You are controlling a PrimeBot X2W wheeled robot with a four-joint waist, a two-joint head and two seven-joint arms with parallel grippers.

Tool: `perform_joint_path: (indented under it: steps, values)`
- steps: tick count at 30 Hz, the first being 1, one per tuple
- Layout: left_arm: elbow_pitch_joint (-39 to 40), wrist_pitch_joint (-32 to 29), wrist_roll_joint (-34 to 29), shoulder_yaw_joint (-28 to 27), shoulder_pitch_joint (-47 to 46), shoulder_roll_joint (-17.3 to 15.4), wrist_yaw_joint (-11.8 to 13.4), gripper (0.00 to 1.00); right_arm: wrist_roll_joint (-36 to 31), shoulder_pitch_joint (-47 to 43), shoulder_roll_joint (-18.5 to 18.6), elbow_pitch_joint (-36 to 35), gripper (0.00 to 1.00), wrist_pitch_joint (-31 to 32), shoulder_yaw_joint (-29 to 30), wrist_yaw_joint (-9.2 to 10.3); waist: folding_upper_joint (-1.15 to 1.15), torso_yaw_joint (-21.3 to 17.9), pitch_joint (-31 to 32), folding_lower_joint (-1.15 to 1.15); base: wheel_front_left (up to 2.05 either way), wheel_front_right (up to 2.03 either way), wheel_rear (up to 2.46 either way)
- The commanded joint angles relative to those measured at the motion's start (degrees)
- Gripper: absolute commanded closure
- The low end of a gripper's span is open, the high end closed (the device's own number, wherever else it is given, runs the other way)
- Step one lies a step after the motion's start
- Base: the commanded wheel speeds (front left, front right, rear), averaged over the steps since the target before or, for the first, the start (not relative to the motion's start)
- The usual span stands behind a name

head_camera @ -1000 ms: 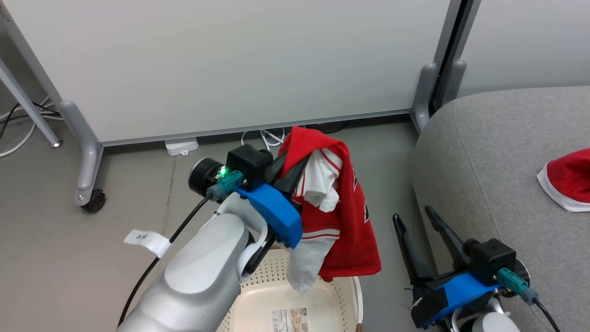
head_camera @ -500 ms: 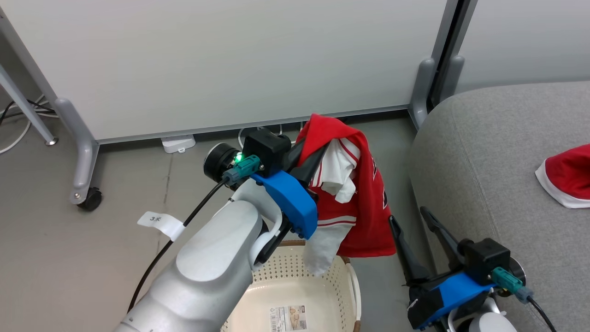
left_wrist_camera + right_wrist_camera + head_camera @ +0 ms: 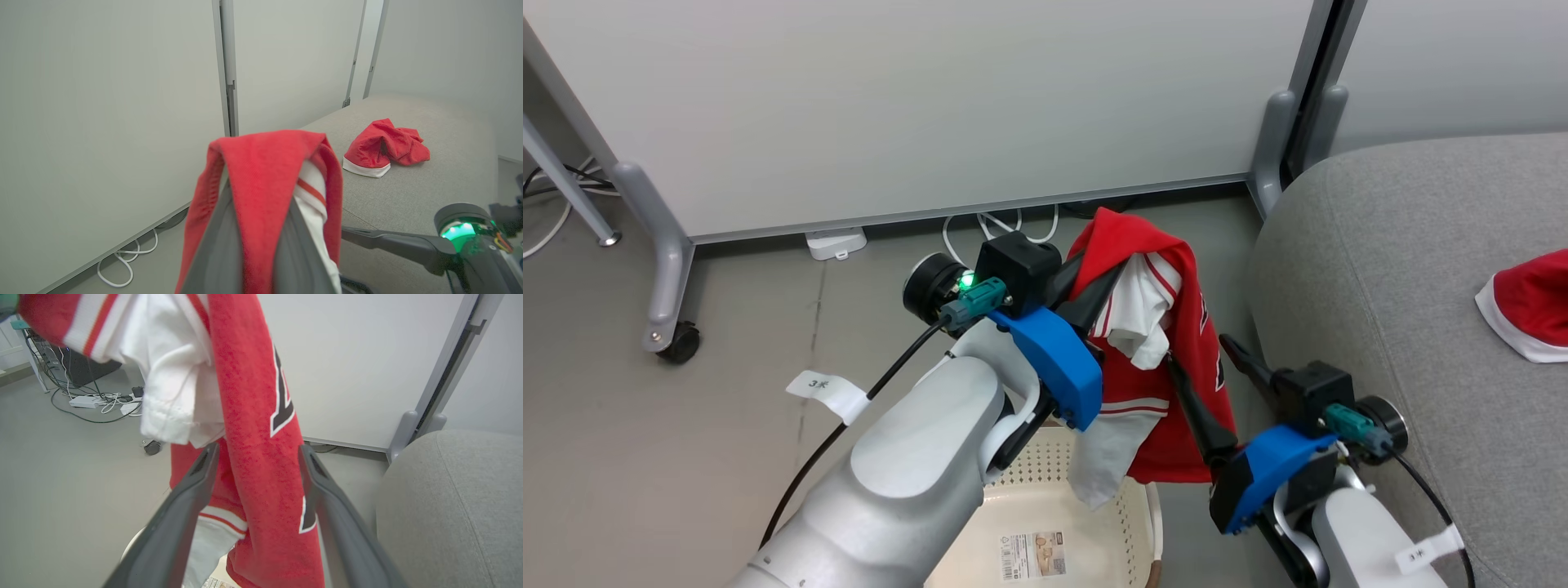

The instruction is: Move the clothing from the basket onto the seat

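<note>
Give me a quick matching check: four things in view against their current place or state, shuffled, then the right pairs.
Things:
1. jersey
2. second red garment
3. basket
4. right end effector

Place or state:
A. lying on the sofa
B. open, straddling the hanging cloth
C. hanging from the shut left end effector
D. on the floor, below the hanging cloth

Pairs: 1-C, 2-A, 3-D, 4-B

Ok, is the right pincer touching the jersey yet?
Cannot tell. In the right wrist view the jersey hangs between the right pincer's open fingers, close to both, with no plain gap or contact.
</note>
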State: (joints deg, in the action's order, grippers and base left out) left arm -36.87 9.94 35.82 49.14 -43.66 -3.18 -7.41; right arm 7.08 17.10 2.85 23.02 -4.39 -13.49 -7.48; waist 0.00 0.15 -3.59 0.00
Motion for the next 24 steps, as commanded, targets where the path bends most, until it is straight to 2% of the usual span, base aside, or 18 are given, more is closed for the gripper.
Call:
perform_joint_path:
  steps: [1,10,19,20,21,22,24]
  values:
    - [0.08,0.25,0.16,0.12,-0.81,0.07,-0.07,1.0,-0.11,1.02,0.07,0.39,0.0,-0.25,-0.09,-0.03,0.0,0.09,-0.06,0.0,0.0,0.0,0.0]
    - [0.85,0.39,1.39,2.59,-1.63,0.2,-0.07,1.0,-0.96,9.38,0.07,11.69,0.0,-1.9,-0.59,-0.03,0.0,0.98,-0.6,0.0,0.0,0.0,0.0]
    - [1.38,0.45,2.61,4.72,-2.36,0.27,-0.07,1.0,2.39,16.15,0.06,22.5,0.0,-3.3,-3.08,-0.03,0.0,1.33,-0.8,0.0,0.0,0.0,0.0]
    - [1.37,0.44,2.79,4.85,-2.44,0.26,-0.07,1.0,2.98,16.73,0.06,23.34,0.13,-3.59,-3.59,-0.03,0.0,1.33,-0.78,0.0,0.0,0.0,0.0]
    - [1.32,0.5,2.93,4.99,-2.5,0.27,-0.07,1.0,3.92,17.26,0.07,24.07,0.59,-3.77,-4.29,-0.03,0.0,1.31,-0.73,0.0,0.0,0.0,0.0]
    - [1.25,0.58,3.03,5.12,-2.53,0.28,-0.07,1.0,4.65,17.65,0.07,24.79,0.96,-4.06,-4.87,-0.03,0.0,1.28,-0.67,0.0,0.0,0.0,0.0]
    - [1.04,0.67,3.16,5.34,-2.47,0.28,-0.07,1.0,6.05,18.16,0.07,26.03,1.0,-4.7,-6.17,-0.03,0.0,1.16,-0.49,0.0,0.0,0.0,0.0]
